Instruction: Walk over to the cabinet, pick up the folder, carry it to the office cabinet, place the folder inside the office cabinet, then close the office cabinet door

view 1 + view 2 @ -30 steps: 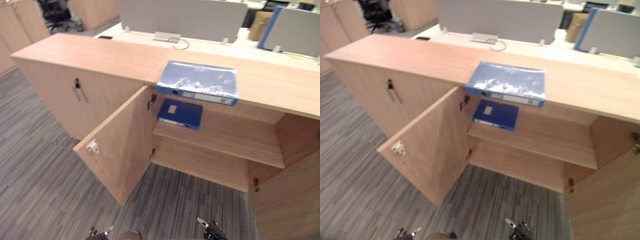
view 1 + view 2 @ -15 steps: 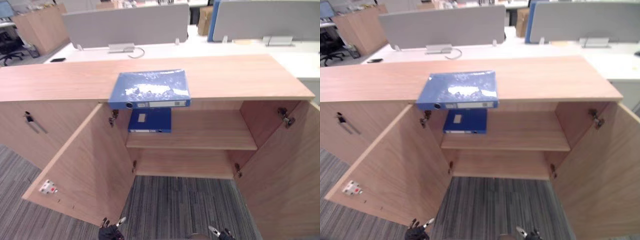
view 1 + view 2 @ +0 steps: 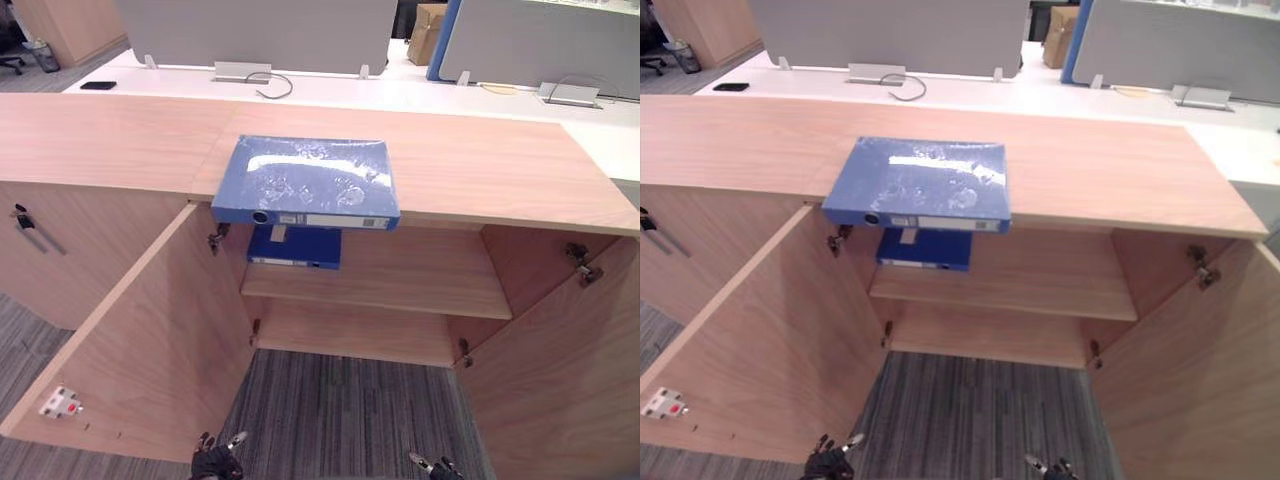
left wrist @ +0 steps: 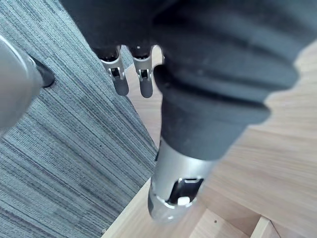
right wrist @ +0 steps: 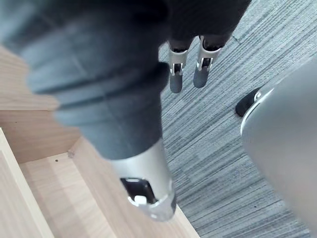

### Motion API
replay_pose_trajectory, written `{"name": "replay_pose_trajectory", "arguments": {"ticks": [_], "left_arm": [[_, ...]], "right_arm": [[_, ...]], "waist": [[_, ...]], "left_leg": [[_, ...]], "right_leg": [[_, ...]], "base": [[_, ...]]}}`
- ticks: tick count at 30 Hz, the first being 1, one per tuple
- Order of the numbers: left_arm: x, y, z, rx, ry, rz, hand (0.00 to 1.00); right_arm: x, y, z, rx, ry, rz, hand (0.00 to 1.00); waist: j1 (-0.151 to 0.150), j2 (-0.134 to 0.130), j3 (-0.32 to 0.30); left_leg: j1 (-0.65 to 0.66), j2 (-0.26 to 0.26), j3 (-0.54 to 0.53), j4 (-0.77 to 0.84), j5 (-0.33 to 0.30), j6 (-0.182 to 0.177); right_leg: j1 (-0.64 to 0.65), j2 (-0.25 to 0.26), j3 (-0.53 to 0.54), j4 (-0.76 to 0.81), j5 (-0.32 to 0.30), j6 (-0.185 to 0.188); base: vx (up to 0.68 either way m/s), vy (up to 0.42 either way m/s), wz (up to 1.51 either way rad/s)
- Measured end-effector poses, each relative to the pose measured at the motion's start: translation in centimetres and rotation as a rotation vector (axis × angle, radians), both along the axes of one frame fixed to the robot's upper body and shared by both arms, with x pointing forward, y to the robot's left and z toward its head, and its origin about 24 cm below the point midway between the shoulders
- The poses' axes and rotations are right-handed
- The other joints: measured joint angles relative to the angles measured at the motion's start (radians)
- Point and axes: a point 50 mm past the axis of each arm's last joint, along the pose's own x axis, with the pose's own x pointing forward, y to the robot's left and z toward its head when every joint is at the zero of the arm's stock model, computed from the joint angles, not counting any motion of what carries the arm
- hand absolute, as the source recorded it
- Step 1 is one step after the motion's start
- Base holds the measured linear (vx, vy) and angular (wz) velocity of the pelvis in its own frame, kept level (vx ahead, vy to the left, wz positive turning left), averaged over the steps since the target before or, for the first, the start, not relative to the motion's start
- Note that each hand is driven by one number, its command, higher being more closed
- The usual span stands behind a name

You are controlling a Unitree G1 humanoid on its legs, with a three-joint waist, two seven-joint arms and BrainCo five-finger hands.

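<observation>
A blue folder (image 3: 305,180) lies flat on the top of the wooden office cabinet (image 3: 480,165), spine towards me, its front edge jutting a little over the open compartment. A second blue folder (image 3: 295,250) lies on the shelf (image 3: 410,280) just below it. Both cabinet doors stand wide open. My left hand (image 3: 215,462) and right hand (image 3: 435,466) hang low over the carpet, far below the folder. In the wrist views the left hand's fingers (image 4: 121,74) and the right hand's fingers (image 5: 176,67) are straight and hold nothing.
The open left door (image 3: 140,350) and open right door (image 3: 560,380) swing out on either side of me over grey striped carpet (image 3: 350,410). A closed cabinet with a key (image 3: 20,220) stands to the left. White desks with grey dividers (image 3: 250,30) lie behind.
The camera has swung round to face the open cabinet squarely and moved closer. The folders and doors have not moved. Both hands stay low.
</observation>
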Motion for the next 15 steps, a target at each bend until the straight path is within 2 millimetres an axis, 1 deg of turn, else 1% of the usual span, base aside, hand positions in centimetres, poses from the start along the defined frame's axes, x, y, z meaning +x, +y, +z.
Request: {"name": "replay_pose_trajectory", "arguments": {"ticks": [1, 2, 3, 4, 5, 6, 7, 8, 9, 10, 11, 12, 13, 14, 15], "left_arm": [[0.2, 0.0, 0.1, 0.000, -0.012, 0.005, 0.00], [0.3, 0.1, 0.2, 0.003, -0.019, 0.006, 0.00], [0.7, 0.3, 0.4, 0.007, -0.037, 0.011, 0.00], [0.8, 0.1, 0.4, 0.003, -0.043, 0.002, 0.00], [1.1, 0.1, 0.5, 0.004, -0.053, -0.005, 0.00], [1.5, 0.0, 0.7, 0.010, -0.068, -0.025, 0.00], [1.7, -0.2, 0.7, 0.008, -0.076, -0.043, 0.00], [1.7, -0.4, 0.7, 0.005, -0.077, -0.056, 0.00], [2.0, -0.4, 0.8, 0.010, -0.085, -0.091, 0.00], [2.8, -0.1, 1.1, 0.022, -0.104, -0.122, 0.00], [3.0, -0.2, 1.2, 0.022, -0.109, -0.138, 0.00], [3.4, -0.7, 1.2, 0.010, -0.122, -0.187, 0.00], [3.7, -1.4, 1.2, -0.002, -0.129, -0.238, 0.00], [3.9, -1.5, 1.3, -0.004, -0.137, -0.260, 0.00], [4.0, -1.8, 1.3, -0.016, -0.145, -0.301, 0.00]], "right_arm": [[0.0, 0.0, 0.0, -0.001, 0.000, 0.004, 0.00], [0.1, 0.1, 0.0, 0.000, 0.000, 0.011, 0.00], [0.4, 0.3, 0.1, 0.002, -0.009, 0.026, 0.00], [0.7, 0.3, 0.1, -0.002, -0.015, 0.034, 0.00], [0.9, 0.3, 0.2, -0.002, -0.019, 0.042, 0.00], [1.4, 0.4, 0.2, -0.003, -0.030, 0.050, 0.00], [1.9, 0.4, 0.3, -0.004, -0.039, 0.056, 0.00], [1.9, 0.3, 0.4, -0.010, -0.041, 0.060, 0.00], [2.1, 0.2, 0.4, -0.016, -0.041, 0.079, 0.00], [2.4, 0.9, 0.3, -0.003, -0.045, 0.101, 0.00], [2.4, 1.1, 0.3, 0.003, -0.046, 0.101, 0.00], [2.5, 1.2, 0.3, 0.005, -0.049, 0.101, 0.00], [2.7, 1.2, 0.4, 0.003, -0.055, 0.103, 0.00], [2.9, 1.3, 0.4, 0.005, -0.058, 0.104, 0.00], [3.1, 1.5, 0.4, 0.014, -0.066, 0.111, 0.00]], "waist": [[0.002, 0.003, 0.001], [0.003, 0.005, 0.001], [0.013, -0.009, 0.010], [0.026, -0.008, 0.011], [0.030, -0.010, 0.013], [0.033, -0.011, 0.017], [0.036, -0.010, 0.022], [0.036, 0.000, 0.021], [0.040, 0.003, 0.026], [0.036, -0.030, 0.036], [0.034, -0.043, 0.033], [0.031, -0.053, 0.027], [0.027, -0.055, 0.025], [0.027, -0.054, 0.024], [0.026, -0.056, 0.021]], "left_leg": [[-0.054, 0.022, -0.015, 0.148, 0.015, 0.013], [-0.076, 0.032, -0.020, 0.218, 0.039, 0.010], [-0.136, 0.048, -0.019, 0.353, 0.067, 0.007], [-0.167, 0.047, 0.006, 0.380, 0.001, 0.016], [-0.181, 0.038, 0.021, 0.362, -0.027, 0.023], [-0.204, 0.005, 0.030, 0.282, -0.054, 0.038], [-0.207, -0.030, 0.026, 0.126, -0.045, 0.046], [-0.201, -0.043, 0.015, 0.022, 0.009, 0.049], [-0.182, -0.068, 0.000, -0.065, 0.084, 0.054], [-0.150, -0.102, 0.009, -0.134, 0.112, 0.065], [-0.138, -0.120, 0.011, -0.177, 0.135, 0.072], [-0.115, -0.153, 0.016, -0.259, 0.181, 0.083], [-0.087, -0.178, 0.021, -0.331, 0.217, 0.090], [-0.072, -0.187, 0.025, -0.371, 0.237, 0.092], [-0.038, -0.200, 0.030, -0.462, 0.285, 0.092]], "right_leg": [[0.033, 0.014, 0.000, -0.019, 0.000, -0.005], [0.053, 0.019, 0.001, -0.032, -0.001, -0.008], [0.091, 0.015, 0.011, -0.049, 0.000, -0.021], [0.109, 0.002, 0.033, -0.049, -0.001, -0.023], [0.114, -0.009, 0.047, -0.049, -0.001, -0.024], [0.117, -0.035, 0.066, -0.045, -0.001, -0.023], [0.119, -0.061, 0.078, -0.032, -0.002, -0.021], [0.118, -0.061, 0.081, -0.026, -0.007, -0.014], [0.115, -0.070, 0.096, -0.021, -0.024, 0.014], [0.108, -0.090, 0.105, -0.027, -0.027, 0.019], [0.094, -0.091, 0.120, -0.028, -0.026, 0.017], [0.060, -0.092, 0.133, -0.030, -0.023, 0.012], [0.046, -0.105, 0.133, -0.026, -0.021, 0.011], [0.044, -0.113, 0.137, -0.030, -0.019, 0.014], [0.039, -0.120, 0.142, -0.039, -0.017, 0.017]], "base": [[0.15, -0.007, -0.06], [0.16, 0.002, -0.14], [0.16, 0.033, -0.28], [0.15, 0.064, -0.37], [0.15, 0.167, -0.46], [0.14, 0.233, -0.50], [0.11, 0.203, -0.45], [0.09, 0.187, -0.37], [0.12, 0.195, -0.16], [0.13, 0.208, -0.04], [0.09, 0.121, 0.17], [0.01, 0.032, 0.18], [0.02, 0.026, 0.14], [0.04, 0.023, 0.01], [0.05, 0.007, -0.03]]}}
